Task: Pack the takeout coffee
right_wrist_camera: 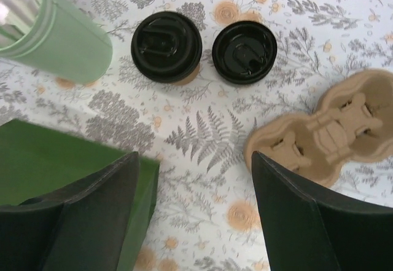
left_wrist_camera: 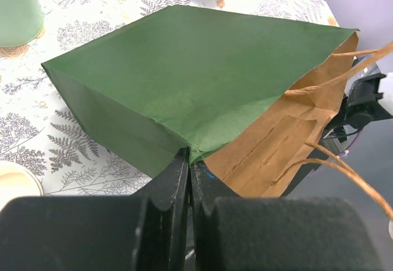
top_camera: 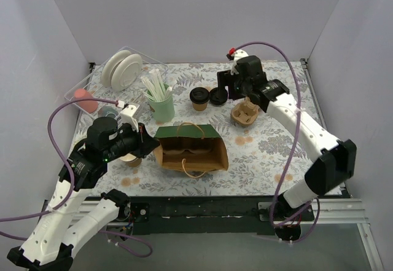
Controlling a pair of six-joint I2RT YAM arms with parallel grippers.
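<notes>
The table (top_camera: 264, 154), spread with a fern-print cloth, carries everything. The right arm climbs from its base to a raised elbow at the right edge, then runs its forearm back and leftward across the table, so the right gripper (right_wrist_camera: 195, 160) hangs over the far middle with its fingers spread wide and nothing between them. The left arm rises from the near-left corner, folds at the elbow and points its wrist rightward, well above the cloth. The left gripper (left_wrist_camera: 189, 158) is pinched tight on a fold of the paper bag (top_camera: 190, 149), which lies on its side at the centre of the table, green panel up and kraft inside showing, handles loose. Beyond it to the right sits the moulded-pulp cup carrier (right_wrist_camera: 331, 129); to the left stands the mint-green cup (right_wrist_camera: 61, 37) of straws. The takeout coffee (right_wrist_camera: 166, 45) — kraft cup, black lid — stands upright on the cloth between those two, apart from the bag. A second black lid (right_wrist_camera: 244, 52) sits just beside it, and I cannot tell what is beneath that lid.
</notes>
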